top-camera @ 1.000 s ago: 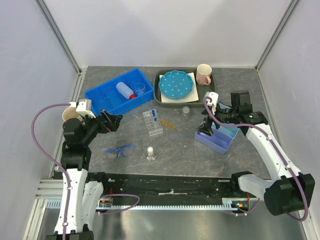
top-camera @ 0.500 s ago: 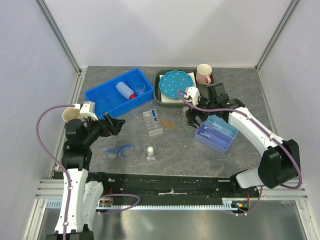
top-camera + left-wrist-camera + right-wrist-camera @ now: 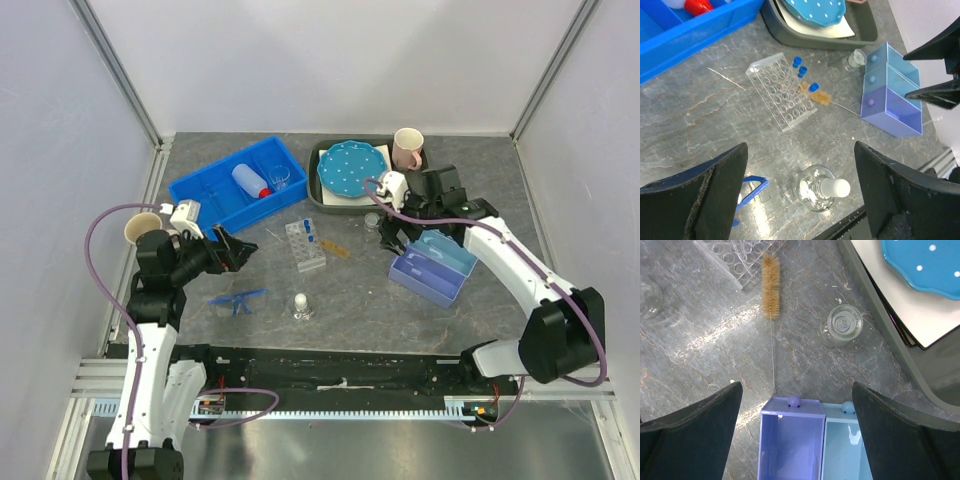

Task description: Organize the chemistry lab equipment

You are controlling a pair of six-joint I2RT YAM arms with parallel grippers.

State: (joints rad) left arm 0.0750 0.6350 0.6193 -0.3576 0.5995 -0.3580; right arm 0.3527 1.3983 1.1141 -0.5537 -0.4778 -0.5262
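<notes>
My left gripper (image 3: 238, 250) is open and empty, above the table left of the white test-tube rack (image 3: 304, 245). In the left wrist view (image 3: 800, 150) it hangs over a stoppered glass flask (image 3: 821, 187), with blue safety glasses (image 3: 747, 187) to its left. My right gripper (image 3: 388, 236) is open and empty beside a small glass beaker (image 3: 372, 219). In the right wrist view (image 3: 796, 386) the beaker (image 3: 842, 324) lies ahead of it. The white squeeze bottle (image 3: 250, 181) and another beaker (image 3: 279, 177) lie in the blue bin (image 3: 205, 195).
A purple and light-blue drawer box (image 3: 432, 265) stands under the right wrist, its drawers open (image 3: 792, 445). A bristle brush (image 3: 771, 285) lies beside the rack. A dark tray (image 3: 322, 195) holds the dotted plate and pink mug (image 3: 407, 148). A beige mug (image 3: 142, 228) stands far left.
My right arm has swung left from over the drawer box to the small beaker. My left gripper has moved a little right and forward. Both stay open.
</notes>
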